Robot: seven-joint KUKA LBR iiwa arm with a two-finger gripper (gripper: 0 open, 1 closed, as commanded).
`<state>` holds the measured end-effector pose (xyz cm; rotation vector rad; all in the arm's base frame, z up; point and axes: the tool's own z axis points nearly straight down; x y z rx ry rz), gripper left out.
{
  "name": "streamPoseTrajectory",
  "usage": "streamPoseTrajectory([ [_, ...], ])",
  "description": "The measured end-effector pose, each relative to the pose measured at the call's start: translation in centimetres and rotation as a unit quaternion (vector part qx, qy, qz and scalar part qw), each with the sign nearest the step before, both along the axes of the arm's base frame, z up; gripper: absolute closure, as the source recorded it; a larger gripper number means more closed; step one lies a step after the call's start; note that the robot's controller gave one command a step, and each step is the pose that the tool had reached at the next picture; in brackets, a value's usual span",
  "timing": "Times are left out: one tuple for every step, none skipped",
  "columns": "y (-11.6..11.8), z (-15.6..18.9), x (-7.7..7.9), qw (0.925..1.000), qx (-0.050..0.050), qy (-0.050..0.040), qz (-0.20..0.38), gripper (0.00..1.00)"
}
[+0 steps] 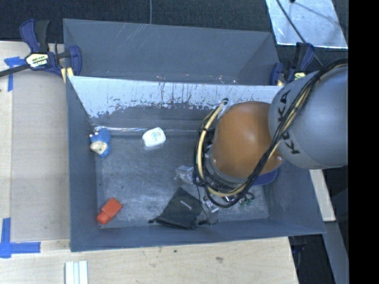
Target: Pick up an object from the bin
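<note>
In the camera view, the grey metal bin (177, 58) lay under the arm (314, 123), which came in from 3 o'clock. Its orange cover (243, 147), wrapped by looping black and yellow cables (204, 141), hung over the right half of the bin floor. The tool (208, 209) poked out below the cover at about 5 o'clock on the floor, low down near the front wall. Most of it was hidden by the cover and cables, so whether it stood wide or narrow could not be told, and nothing could be seen held in it.

Just beside the tool, at its 9 o'clock, lay a flat black thing (177, 213) with an angular outline, at 6 o'clock on the floor close to the front wall. Its right edge reached the tool, though actual contact could not be made out. A small pale crumpled thing (185, 173) lay near the tool at its 11 o'clock, next to the cover's edge.

The other things lay well apart from the tool. An orange-red block (109, 210) sat at 8 o'clock in the front-left corner. A small blue and yellow thing (99, 142) sat at 10 o'clock by the left wall. A small white rounded thing (154, 137) lay at 11 o'clock near the back wall. A bit of blue (269, 179) showed from under the cover at 4 o'clock.
</note>
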<state>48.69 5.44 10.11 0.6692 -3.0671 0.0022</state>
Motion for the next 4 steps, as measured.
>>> streamPoseTrajectory([
  [-0.7,-0.1,1.0,0.8134,0.001,-0.0031,-0.582,0.0],
  [-0.1,-3.3,-0.2,0.7983,-0.001,-0.0008,-0.602,0.0],
  [-0.1,-3.3,-0.2,0.7984,-0.001,-0.0009,-0.602,0.0],
  [-0.2,-3.2,-0.1,0.7984,-0.001,-0.0015,-0.602,1.0],
])
